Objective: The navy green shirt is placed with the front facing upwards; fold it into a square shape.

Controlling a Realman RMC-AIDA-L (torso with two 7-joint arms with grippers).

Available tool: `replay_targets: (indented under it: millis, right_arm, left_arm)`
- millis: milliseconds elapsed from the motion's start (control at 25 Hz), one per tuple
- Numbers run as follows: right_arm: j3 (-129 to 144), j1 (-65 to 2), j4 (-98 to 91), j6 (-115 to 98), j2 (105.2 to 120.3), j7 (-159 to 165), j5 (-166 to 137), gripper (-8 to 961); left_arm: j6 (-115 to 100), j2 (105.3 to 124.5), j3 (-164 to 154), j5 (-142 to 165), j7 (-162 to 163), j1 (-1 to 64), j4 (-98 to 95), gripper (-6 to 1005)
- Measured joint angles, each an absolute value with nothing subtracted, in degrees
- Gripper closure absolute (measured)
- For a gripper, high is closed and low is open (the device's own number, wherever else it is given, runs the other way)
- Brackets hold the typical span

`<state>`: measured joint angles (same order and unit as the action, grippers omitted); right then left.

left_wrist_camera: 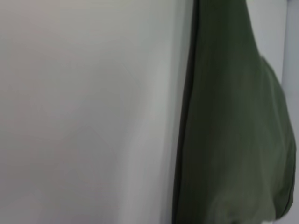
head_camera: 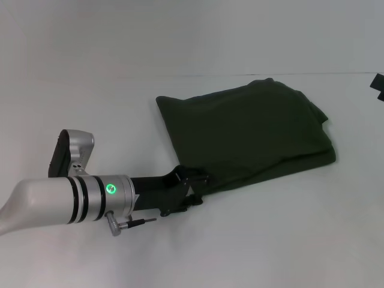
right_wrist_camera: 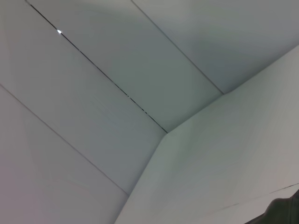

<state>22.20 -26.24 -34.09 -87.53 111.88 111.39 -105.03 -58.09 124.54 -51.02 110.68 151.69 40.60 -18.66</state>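
Operator: Shirt status?
Technician: The navy green shirt (head_camera: 249, 132) lies folded into a compact, roughly square bundle on the white table (head_camera: 288, 240), toward its far edge.
Operator: Left gripper?
Technician: The left gripper (head_camera: 195, 186) touches the bundle's near left corner.

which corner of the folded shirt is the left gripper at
The near-left corner of the navy green shirt, the one closest to the robot. The left gripper sits right at it; the other corners lie farther off, with no gripper near them.
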Motion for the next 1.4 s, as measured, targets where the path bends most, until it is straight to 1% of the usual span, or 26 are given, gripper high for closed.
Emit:
replay_targets:
  millis: [40, 360, 560, 800, 920, 1040, 1200, 1400]
  right_arm:
    - [22.19, -26.21, -34.09, -87.54, 111.88, 111.43, -105.00, 43]
    - [22.14, -25.92, -34.10, -87.63, 111.88, 111.62, -104.93, 44]
    - [22.14, -25.92, -34.10, -87.63, 111.88, 111.62, -104.93, 44]
    - [22.15, -25.82, -34.10, -87.60, 111.88, 111.62, -104.93, 43]
    - [22.15, -25.72, -34.10, -87.54, 111.88, 111.67, -104.94, 43]
    - [22.15, -25.59, -34.01, -87.37, 111.88, 111.72, -105.01, 43]
    - [22.15, -25.19, -32.92, -87.12, 111.83, 111.79, -104.97, 44]
    - [22.15, -24.97, -31.70, -86.44, 112.00, 111.89, -104.89, 44]
  left_arm:
    - [-58.35, 124.54, -51.19, 110.72, 151.73, 40.59, -18.70, 254]
    - [-58.35, 124.54, -51.72, 110.78, 151.87, 40.75, -18.96, 455]
    - [-58.14, 124.54, -51.69, 110.74, 151.95, 40.78, -18.98, 689]
    - [-58.23, 124.52, -51.44, 110.70, 151.95, 40.26, -18.92, 920]
    - [-59.18, 124.33, -51.65, 110.98, 151.38, 39.76, -19.20, 940]
    - [-61.13, 124.14, -51.54, 111.36, 150.39, 37.43, -21.57, 953]
    - [-64.22, 123.97, -51.27, 111.40, 150.09, 32.73, -26.57, 954]
    - [-68.11, 123.20, -49.35, 111.94, 149.85, 26.26, -32.34, 954]
